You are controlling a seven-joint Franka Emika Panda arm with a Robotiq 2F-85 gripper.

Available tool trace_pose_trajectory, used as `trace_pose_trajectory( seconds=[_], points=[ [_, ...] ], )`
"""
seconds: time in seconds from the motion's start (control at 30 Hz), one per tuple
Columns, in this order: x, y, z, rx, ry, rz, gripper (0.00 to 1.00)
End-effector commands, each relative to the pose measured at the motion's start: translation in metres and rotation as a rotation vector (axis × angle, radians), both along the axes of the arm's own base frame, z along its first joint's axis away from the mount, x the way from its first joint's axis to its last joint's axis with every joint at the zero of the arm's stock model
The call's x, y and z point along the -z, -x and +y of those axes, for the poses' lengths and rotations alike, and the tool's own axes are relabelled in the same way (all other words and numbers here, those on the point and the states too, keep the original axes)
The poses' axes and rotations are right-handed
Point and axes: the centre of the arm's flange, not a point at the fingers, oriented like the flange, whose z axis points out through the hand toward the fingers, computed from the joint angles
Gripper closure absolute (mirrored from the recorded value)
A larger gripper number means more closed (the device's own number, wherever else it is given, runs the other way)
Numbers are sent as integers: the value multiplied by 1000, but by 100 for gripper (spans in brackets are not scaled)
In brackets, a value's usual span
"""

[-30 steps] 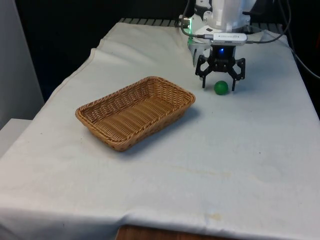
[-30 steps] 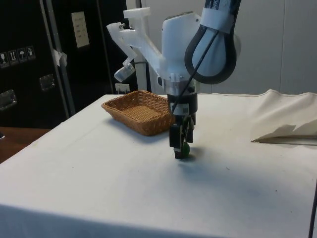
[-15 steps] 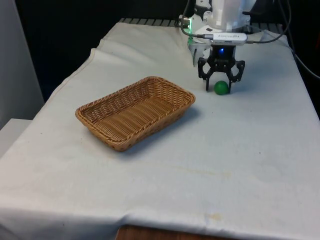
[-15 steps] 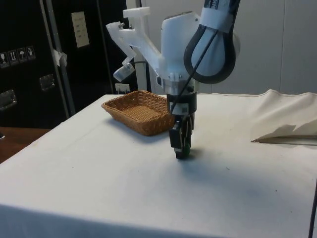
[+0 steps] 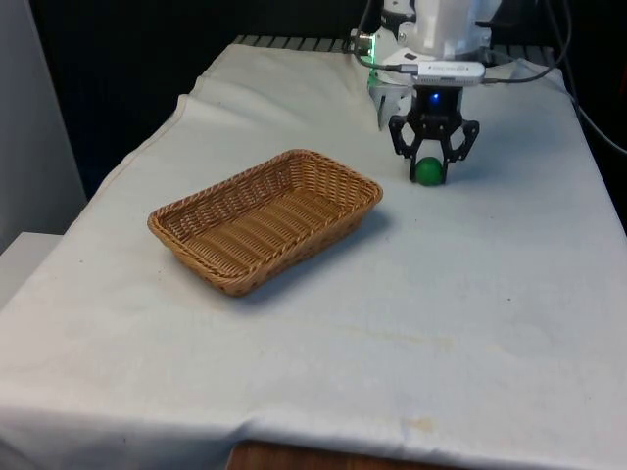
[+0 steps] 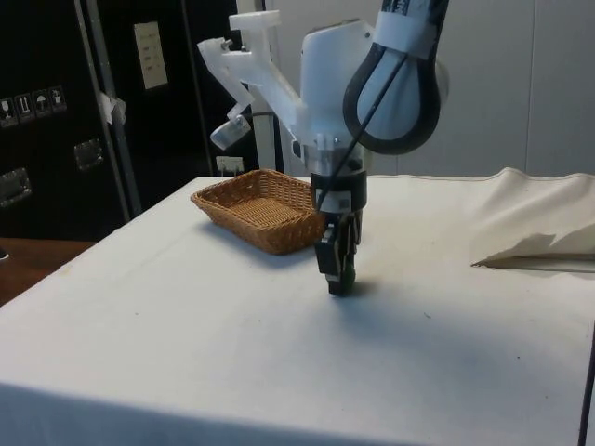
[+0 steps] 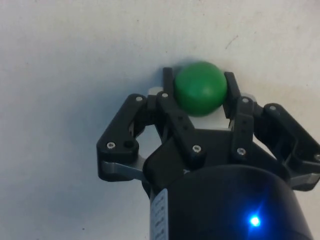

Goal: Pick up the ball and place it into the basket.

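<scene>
Claw (image 5: pixel 429 176): fingers closed against both sides of the green ball (image 7: pixel 200 95).
Ball height: seemingly at the cloth-covered surface (image 5: pixel 470 294); contact unclear.
Basket (image 5: pixel 265 219): well apart from claw, empty.

In the side view the ball (image 6: pixel 346 276) is almost wholly hidden behind the black fingers (image 6: pixel 337 269) of the gripper (image 6: pixel 339 282); only a sliver of green peeks out at about 3 o'clock of the fingertips. Whether it touches the cloth (image 6: pixel 232 344) cannot be told there.

In the front view the ball (image 5: pixel 428 170) has its flanks covered by the fingers at 9 and 3 o'clock.

In the side view the near wall of the basket (image 6: pixel 251 223) hides only part of its floor, and the gripper covers its corner at 3 o'clock.
</scene>
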Motion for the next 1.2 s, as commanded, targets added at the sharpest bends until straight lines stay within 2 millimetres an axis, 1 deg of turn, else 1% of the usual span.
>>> trace_pose_trajectory(
  seconds=[0.0,0.07,0.1,0.13,0.27,0.3,0.4,0.43,0.5,0.73,0.77,0.9,1.0,1.03,1.17],
  points=[
    [-6,0,-2,3,-3,3,98],
    [-13,-1,-3,4,-9,-1,98],
    [-10,-2,0,3,-12,-6,98],
    [-16,-1,-3,4,-11,-1,98],
    [-27,-3,-3,5,-23,-6,98],
    [-32,-3,-3,4,-29,-7,98],
    [-42,-4,-3,3,-39,-11,98],
    [-44,-5,1,2,-51,-16,98],
    [-47,-5,-3,3,-44,-12,98],
    [-76,-9,-2,-13,-70,-22,98],
    [-75,-8,1,-12,-81,-28,98],
    [-93,-14,-2,-29,-81,-27,98],
    [-102,-17,-2,-38,-84,-29,98],
    [-101,-16,-1,-35,-92,-34,98],
    [-114,-24,-4,-47,-86,-33,98]
  ],
)
